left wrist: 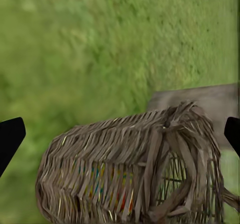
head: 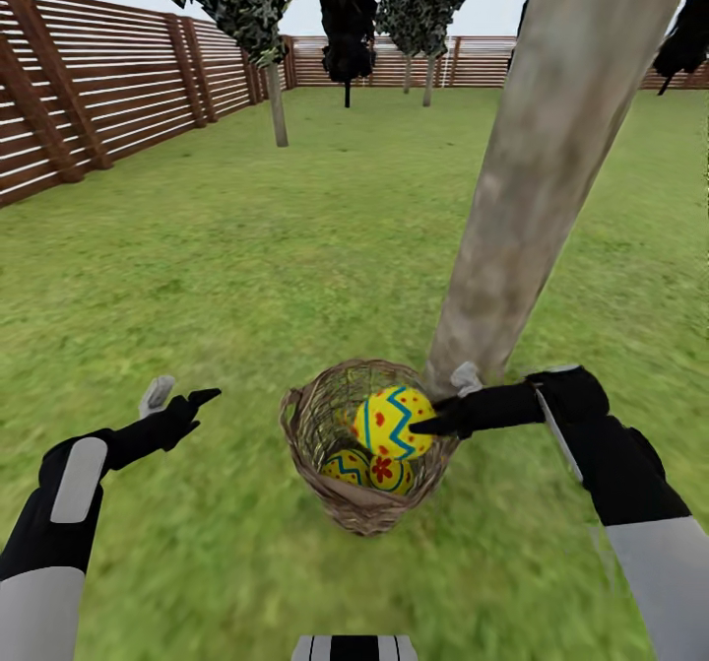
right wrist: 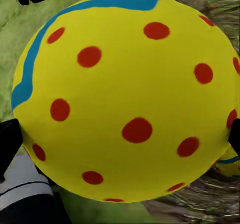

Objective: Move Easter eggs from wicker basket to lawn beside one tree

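The brown wicker basket (head: 335, 503) stands on the lawn (head: 246, 277) at the foot of a thick, pale leaning tree (head: 551, 168). My right gripper (head: 445, 403) is shut on one yellow Easter egg (head: 392, 420), holding it at the basket's rim. In the right wrist view that egg (right wrist: 120, 99) is very close, with a dark fingertip at each side. Two more Easter eggs (head: 347, 466) (head: 390, 474) lie deeper in the basket. My left gripper (head: 182, 395) hovers open over the grass left of the basket. The left wrist view looks at the basket (left wrist: 130, 174) from the side.
A brown slat fence (head: 98, 99) runs along the left and the far side. Dark thin-trunked trees (head: 276, 99) (head: 347, 50) stand near the back fence. Open grass spreads to the left and around the pale trunk's base.
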`<state>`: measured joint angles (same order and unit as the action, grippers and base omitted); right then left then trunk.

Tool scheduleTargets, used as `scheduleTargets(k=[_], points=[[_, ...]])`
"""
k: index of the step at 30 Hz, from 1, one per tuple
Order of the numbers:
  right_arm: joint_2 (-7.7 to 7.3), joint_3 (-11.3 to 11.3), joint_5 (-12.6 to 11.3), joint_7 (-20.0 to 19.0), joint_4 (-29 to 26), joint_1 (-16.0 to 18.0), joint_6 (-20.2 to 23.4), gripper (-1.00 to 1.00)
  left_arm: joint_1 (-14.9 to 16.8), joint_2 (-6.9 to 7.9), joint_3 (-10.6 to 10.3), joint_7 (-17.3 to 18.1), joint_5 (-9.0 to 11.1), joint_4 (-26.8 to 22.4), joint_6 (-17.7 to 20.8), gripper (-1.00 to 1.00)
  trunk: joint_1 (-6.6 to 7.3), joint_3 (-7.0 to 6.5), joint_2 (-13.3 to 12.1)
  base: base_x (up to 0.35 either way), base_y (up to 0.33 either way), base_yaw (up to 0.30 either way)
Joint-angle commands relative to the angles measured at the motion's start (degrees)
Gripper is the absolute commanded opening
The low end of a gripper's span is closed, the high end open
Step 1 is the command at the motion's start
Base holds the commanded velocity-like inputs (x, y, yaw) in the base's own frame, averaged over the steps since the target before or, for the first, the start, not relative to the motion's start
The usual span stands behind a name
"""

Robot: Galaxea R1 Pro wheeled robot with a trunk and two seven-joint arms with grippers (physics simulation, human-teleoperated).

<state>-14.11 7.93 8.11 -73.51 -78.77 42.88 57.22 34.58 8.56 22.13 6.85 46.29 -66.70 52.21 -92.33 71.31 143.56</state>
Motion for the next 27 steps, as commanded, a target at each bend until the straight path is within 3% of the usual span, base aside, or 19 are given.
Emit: scheduleTargets(k=[1,3,4,7,9,12,13,14,16,19,21,24,25,26,27], points=[[-3.65,-0.34,0.43,-5.84,0.06,-0.95,0.37,-1.0,0.05,-0.09,-0.05,0.47,-0.5,0.06,0.27,1.0,0.03,-0.18,0.0,0.0,0.0,0.0],[-6.5,-2.49,0.44,-12.65,0.17,-2.61,0.24,-1.0,0.05,-0.2,-0.26,0.41,-0.54,0.07,0.26,1.0,0.08,-0.63,-0.03,0.0,0.0,0.0],[-7.09,-4.89,0.54,-15.08,0.19,-3.8,0.17,-1.0,0.05,-0.34,-0.34,0.37,-0.57,0.07,0.26,1.0,0.11,-0.85,-0.04,0.0,0.0,0.0],[-7.46,-7.79,0.46,-16.27,0.2,-5.7,-0.19,-1.0,0.05,-0.53,-0.57,0.35,-0.59,0.08,0.26,1.0,0.19,-1.51,-0.08,0.0,0.0,0.0],[-7.5,-11.13,-0.37,-16.49,0.22,-6.5,-0.32,-1.0,0.05,-0.62,-0.59,0.35,-0.57,0.02,0.26,1.0,0.24,-1.96,-0.11,0.0,0.0,0.0],[-7.51,-20.14,-11.54,-16.49,2.1,-9.56,-0.36,-1.0,0.05,-1.38,-1.74,0.43,-0.55,-0.04,0.23,1.0,0.32,-2.62,-0.15,0.0,0.0,0.0],[-7.34,-23.01,-12.91,-16.49,2.4,-10.22,-0.38,-1.0,0.05,-1.81,-2.5,0.54,-0.48,-0.45,0.16,1.0,0.32,-2.62,-0.15,0.0,0.0,0.0],[-7.14,-24.28,-13.07,-16.43,3.1,-11.16,-0.42,-1.0,0.05,-1.98,-2.76,0.71,-0.38,-0.7,0.07,1.0,0.32,-2.62,-0.15,0.0,0.0,0.0],[-7.01,-24.73,-12.36,-15.15,4.81,-11.87,-1.59,-1.0,0.05,-2.04,-2.89,1.81,-0.34,-0.9,-0.07,1.0,0.32,-2.62,-0.15,0.0,0.0,0.0],[-6.82,-24.83,-12.04,-11.77,5.81,-12.18,-3.46,-1.0,0.05,-1.77,-2.96,16.88,-0.42,-0.84,-0.22,1.0,0.32,-2.66,-0.15,0.0,0.0,-0.115],[-6.79,-24.81,-12.04,-10.34,5.98,-12.2,-3.66,-1.0,-0.78,-0.78,-2.94,31.1,-0.5,-1.0,-0.19,1.0,0.32,-2.73,-0.15,0.0,0.0,-0.262],[-6.71,-24.73,-11.08,-8.83,8.12,-12.36,-5.45,-1.0,-1.64,0.37,-3.2,55.6,-0.73,-2.04,-0.18,1.0,0.32,-2.83,-0.15,0.008,0.0,-0.282],[-6.67,-24.72,-10.96,-7.37,8.38,-12.37,-5.86,-1.0,-1.68,0.39,-4.26,59.68,-0.8,-2.24,-0.18,1.0,0.32,-2.87,-0.15,0.053,-0.006,-0.284],[-6.65,-24.72,-10.94,-6.33,8.51,-12.38,-6.01,-1.0,-1.69,0.4,-5.76,61.14,-0.83,-2.4,-0.18,1.0,0.32,-2.91,-0.15,0.062,-0.089,-0.284],[-6.64,-24.72,-10.93,-5.53,8.58,-12.38,-6.1,-1.0,-1.7,0.4,-8.58,62.04,-0.84,-2.88,-0.22,1.0,0.32,-2.94,-0.15,0.043,-0.216,-0.284]])
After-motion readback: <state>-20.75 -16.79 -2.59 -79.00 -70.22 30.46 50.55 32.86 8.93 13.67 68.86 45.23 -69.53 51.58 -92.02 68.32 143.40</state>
